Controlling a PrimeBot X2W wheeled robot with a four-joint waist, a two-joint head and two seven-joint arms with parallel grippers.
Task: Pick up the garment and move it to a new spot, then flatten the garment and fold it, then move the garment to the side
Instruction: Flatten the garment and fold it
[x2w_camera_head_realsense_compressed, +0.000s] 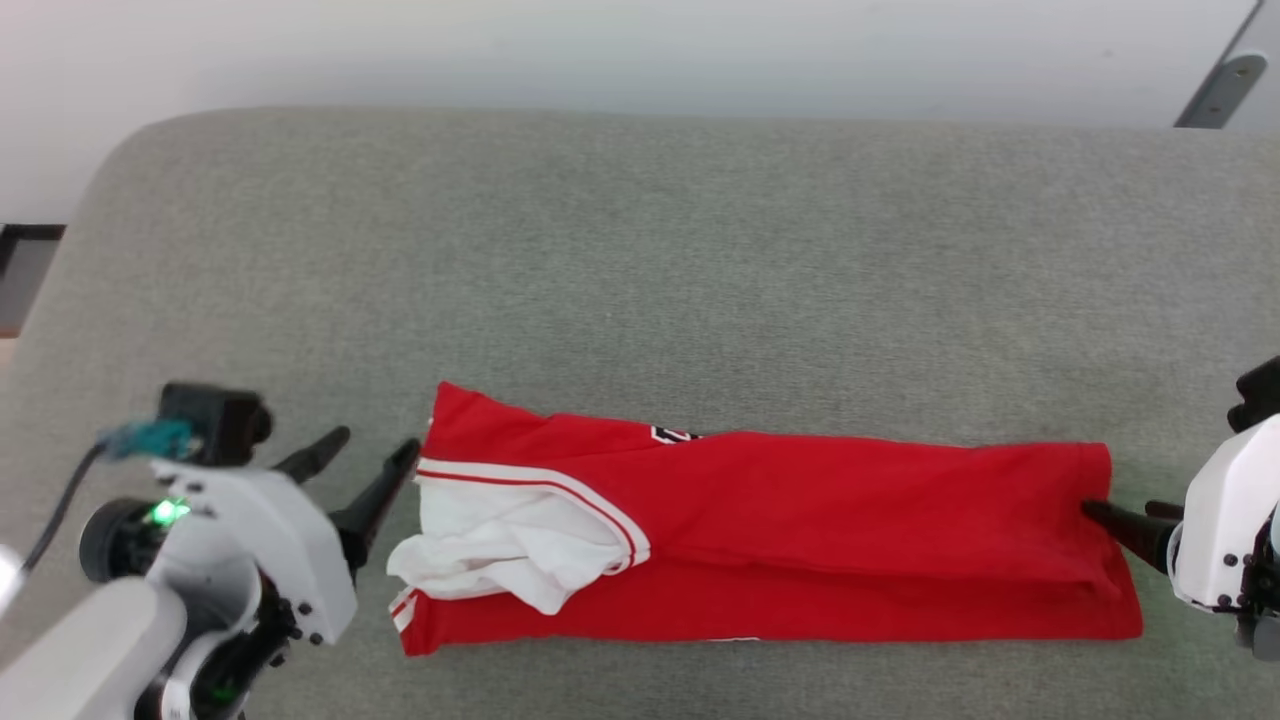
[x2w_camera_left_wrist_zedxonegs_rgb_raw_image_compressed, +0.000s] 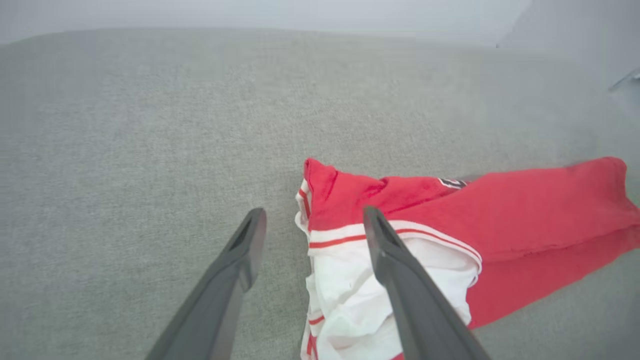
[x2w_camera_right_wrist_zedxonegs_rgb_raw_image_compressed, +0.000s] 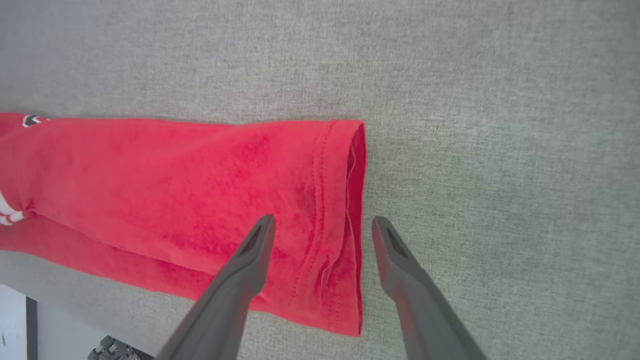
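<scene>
a grey, woven-covered desk (x2w_camera_head_realsense_compressed: 700, 250) with a rounded far-left corner carries the garment (x2w_camera_head_realsense_compressed: 850, 520), which lies flat as a long red folded band with a white sleeve bunched at its left end.

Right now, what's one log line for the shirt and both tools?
garment: folded long, flat on grey cushion | left tool: open, beside sleeve end | right tool: open, at hem end

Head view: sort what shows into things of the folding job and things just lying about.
Job: folded red jersey shirt with white sleeves; left gripper, open by its sleeve end; right gripper, open at its hem end.
Lying about: grey metal bar at the top right corner; grey fabric surface, just the support under the shirt.
</scene>
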